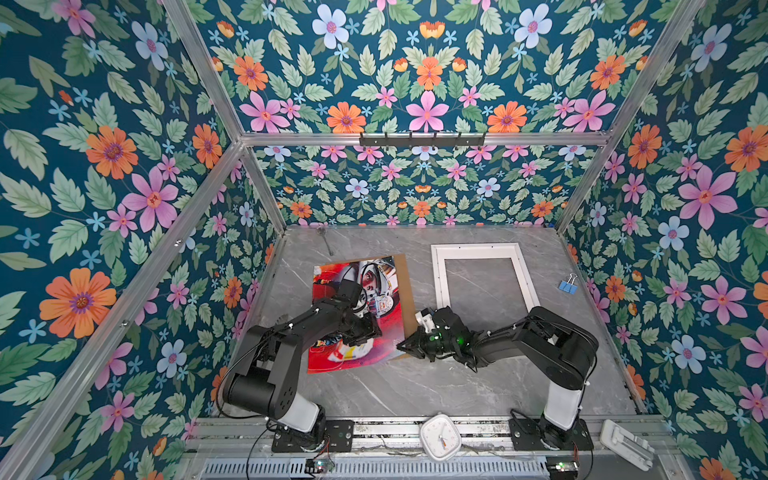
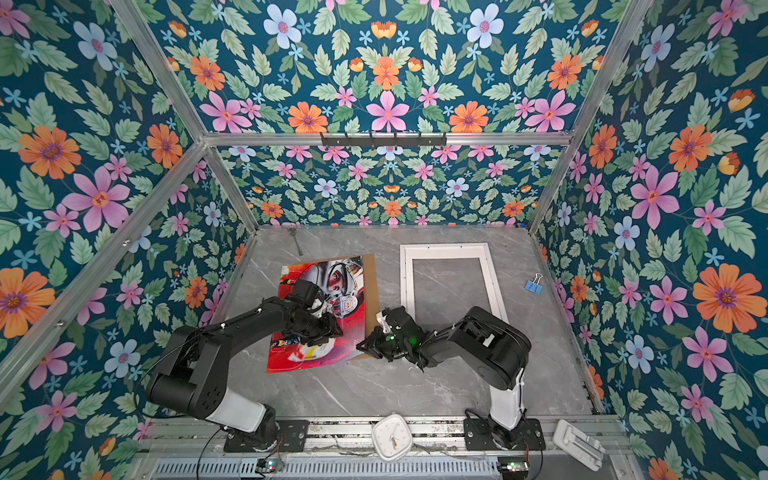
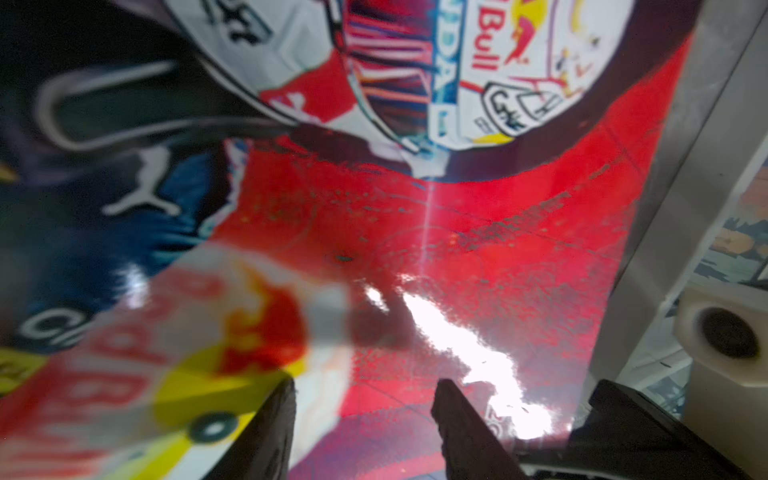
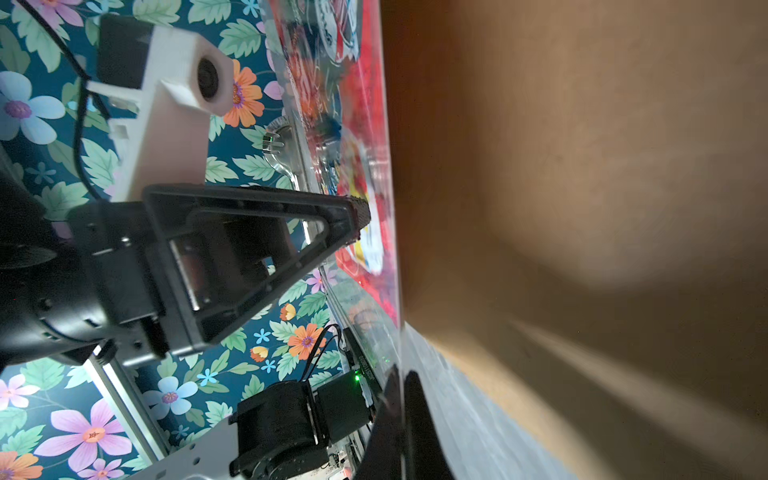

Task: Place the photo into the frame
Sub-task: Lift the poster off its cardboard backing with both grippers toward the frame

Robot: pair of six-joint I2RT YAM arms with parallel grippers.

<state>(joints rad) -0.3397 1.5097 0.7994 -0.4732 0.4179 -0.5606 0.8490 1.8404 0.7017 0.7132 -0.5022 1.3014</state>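
Left of the frame (image 1: 476,251), on a brown board (image 4: 582,166), lies the photo (image 1: 374,274) (glossy, likely limp; take an edge). Right hand (image 1: 401,345) pressed together at its near right corner; left hand (image 3: 365,386) spread above.

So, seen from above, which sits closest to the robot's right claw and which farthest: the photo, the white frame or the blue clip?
1. The photo, at the tips of the right gripper, on its left.
2. The frame, just beyond, toward the back.
3. The blue binder clip, far off by the right wall.
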